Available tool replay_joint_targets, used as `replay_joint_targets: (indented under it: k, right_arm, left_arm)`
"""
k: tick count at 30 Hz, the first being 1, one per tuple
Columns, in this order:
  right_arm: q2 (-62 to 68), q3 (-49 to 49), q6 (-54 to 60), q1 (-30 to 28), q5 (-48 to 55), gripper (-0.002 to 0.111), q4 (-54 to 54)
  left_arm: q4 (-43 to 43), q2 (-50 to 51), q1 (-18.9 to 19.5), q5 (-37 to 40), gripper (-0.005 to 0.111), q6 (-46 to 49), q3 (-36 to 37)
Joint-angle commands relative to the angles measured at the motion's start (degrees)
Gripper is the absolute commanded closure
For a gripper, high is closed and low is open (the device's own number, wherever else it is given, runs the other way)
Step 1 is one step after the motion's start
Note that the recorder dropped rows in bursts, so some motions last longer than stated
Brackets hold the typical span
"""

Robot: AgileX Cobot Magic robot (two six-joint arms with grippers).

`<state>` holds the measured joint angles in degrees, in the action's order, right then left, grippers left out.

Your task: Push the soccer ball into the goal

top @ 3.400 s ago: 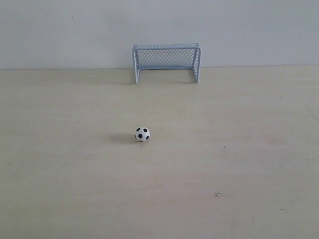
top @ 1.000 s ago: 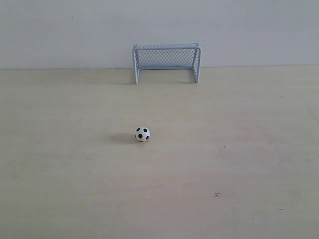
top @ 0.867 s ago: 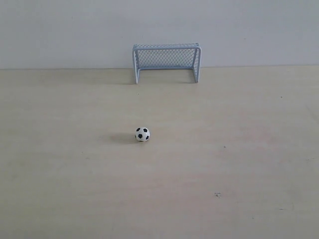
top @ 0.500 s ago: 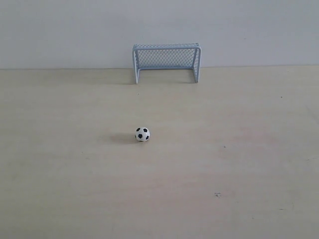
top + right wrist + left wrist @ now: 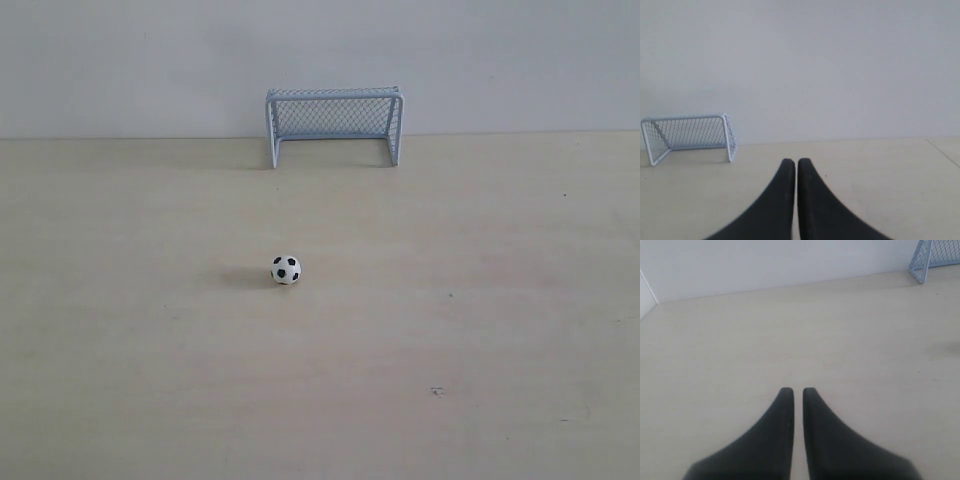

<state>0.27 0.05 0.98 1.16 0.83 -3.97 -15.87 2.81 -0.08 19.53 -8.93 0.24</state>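
The soccer ball (image 5: 285, 270), tiny and white with black patches, rests on the pale wooden table in the exterior view. The goal (image 5: 334, 124), pale blue-white with a mesh net, stands at the table's far edge against the wall, straight beyond the ball and slightly right. Neither arm shows in the exterior view. In the left wrist view my left gripper (image 5: 797, 390) is shut with nothing between its dark fingers; a corner of the goal (image 5: 934, 257) shows far off. My right gripper (image 5: 794, 161) is shut and empty too, with the goal (image 5: 689, 136) ahead and to one side. The ball is out of both wrist views.
A plain grey-white wall (image 5: 120, 60) runs behind the table's far edge. The table (image 5: 480, 300) is pale wood with a few small dark specks (image 5: 436, 390).
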Motion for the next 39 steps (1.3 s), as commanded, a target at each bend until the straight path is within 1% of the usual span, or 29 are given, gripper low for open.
replay_joint_targets:
  k: [1, 3, 6, 10, 14, 16, 20, 22, 23, 27, 36, 39]
  right_arm:
    - [-0.27, -0.05, 0.14, 0.05, -5.50, 0.108, -0.21]
    - [-0.27, -0.05, 0.14, 0.05, -6.17, 0.108, -0.21]
    - [-0.27, -1.46, 0.14, 0.05, -4.16, 0.108, -0.21]
    - [0.63, -9.70, 1.09, 0.05, 3.19, 0.108, -0.21]
    - [4.97, -16.04, 0.98, 0.05, 4.76, 0.108, -0.21]
    - [5.50, -17.33, 0.98, 0.05, 3.18, 0.108, -0.21]
    - [5.50, -17.58, 0.04, 0.05, -6.67, 0.108, -0.75]
    - [5.50, -17.72, -1.43, 0.05, -8.85, 0.108, -1.72]
    - [5.61, -18.14, -1.84, 0.05, -7.96, 0.108, -1.72]
    - [7.95, -23.09, 3.02, 0.05, 8.98, 0.108, -1.18]
    - [18.04, -28.18, 5.75, 0.05, 12.27, 0.108, -1.42]
    - [22.62, -30.62, 6.02, 0.05, 15.12, 0.108, -1.42]
  left_arm:
    - [-0.02, 0.21, -0.45, -0.19, 0.100, -0.53, -0.24]
    - [-0.02, 0.21, -0.45, -0.19, 0.100, -0.53, -0.24]
    - [-0.02, 0.21, -0.45, -0.19, 0.100, -0.53, -0.24]
    - [-0.02, 0.21, -0.45, -0.19, 0.100, -0.53, -0.24]
    - [-0.02, 0.21, -0.45, -0.19, 0.100, -0.53, -0.24]
    - [-0.02, 0.21, -0.45, -0.19, 0.100, -0.53, -0.24]
    - [-0.02, 0.31, -0.45, -0.19, 0.100, -0.53, -0.24]
    - [-0.02, 0.31, -0.45, -0.19, 0.100, -0.53, -0.24]
    - [-0.02, 0.31, -0.45, -0.19, 0.100, -0.53, -0.24]
    - [-0.02, 0.31, -0.45, -0.19, 0.100, -0.53, -0.24]
    - [-0.02, 0.31, -0.45, -0.19, 0.100, -0.53, -0.24]
    - [-0.02, 0.31, -0.45, -0.19, 0.100, -0.53, -0.24]
